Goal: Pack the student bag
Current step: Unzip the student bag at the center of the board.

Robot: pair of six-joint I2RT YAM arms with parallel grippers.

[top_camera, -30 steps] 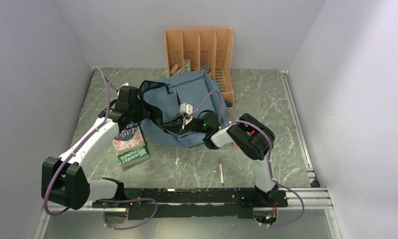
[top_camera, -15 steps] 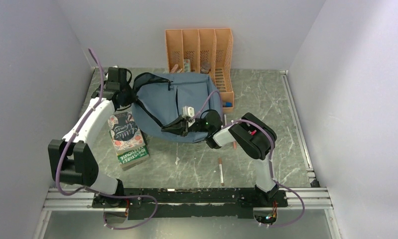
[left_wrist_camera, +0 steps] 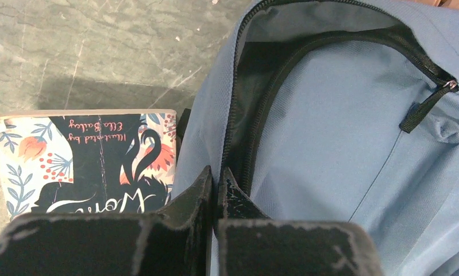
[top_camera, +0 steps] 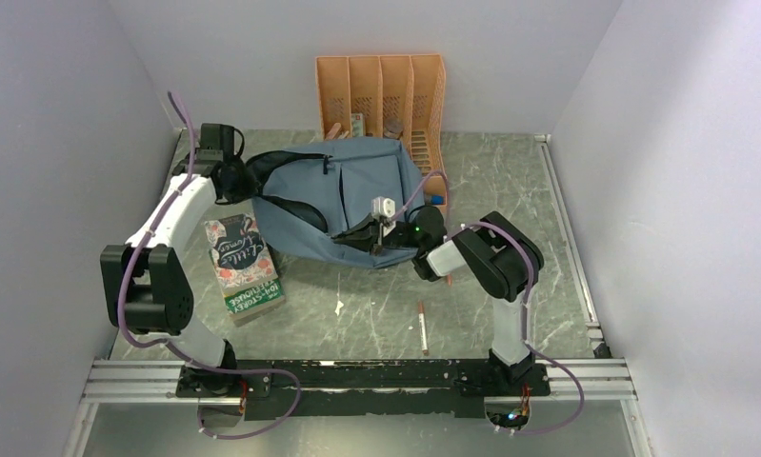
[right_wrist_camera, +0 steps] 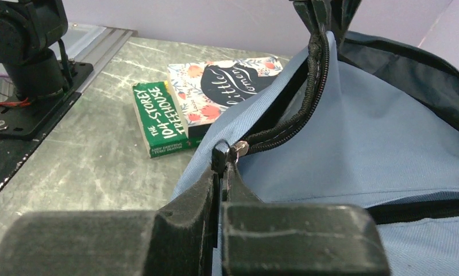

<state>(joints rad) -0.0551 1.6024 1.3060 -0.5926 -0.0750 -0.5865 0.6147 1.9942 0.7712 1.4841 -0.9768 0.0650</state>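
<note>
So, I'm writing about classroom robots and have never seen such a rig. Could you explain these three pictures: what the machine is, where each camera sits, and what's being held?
These are two robot arms bolted at the near edge of a table. The wide picture looks down from above and behind them. The other two come from a small camera on each wrist. A blue student bag lies on the table with its zip open. The left claw is shut on the bag's edge beside the zip, and the right claw on the zip's pull. Nearby are a flowered book lying partly over a green book, a pen and an orange file rack.
</note>
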